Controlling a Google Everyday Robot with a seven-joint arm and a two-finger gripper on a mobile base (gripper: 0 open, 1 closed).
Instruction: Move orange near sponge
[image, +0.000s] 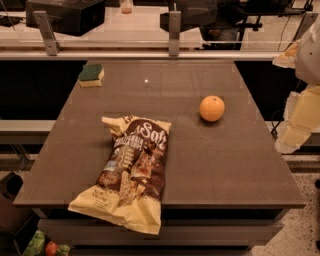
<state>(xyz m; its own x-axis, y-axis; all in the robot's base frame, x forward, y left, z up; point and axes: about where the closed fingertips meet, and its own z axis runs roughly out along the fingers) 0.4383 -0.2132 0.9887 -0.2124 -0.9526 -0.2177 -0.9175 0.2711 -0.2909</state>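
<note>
The orange (212, 108) sits on the brown table (225, 165), right of centre. The sponge (91, 75), with a dark green top and a pale yellow base, lies at the table's far left corner, well apart from the orange. My arm and gripper (296, 131) hang at the right edge of the view, beyond the table's right side, to the right of the orange and not touching it.
A large yellow-and-brown snack bag (131, 171) lies at the front left of the table and overhangs the front edge. A metal rail (150, 52) with posts runs behind the table. A small red fruit (51, 248) lies on the floor at the lower left.
</note>
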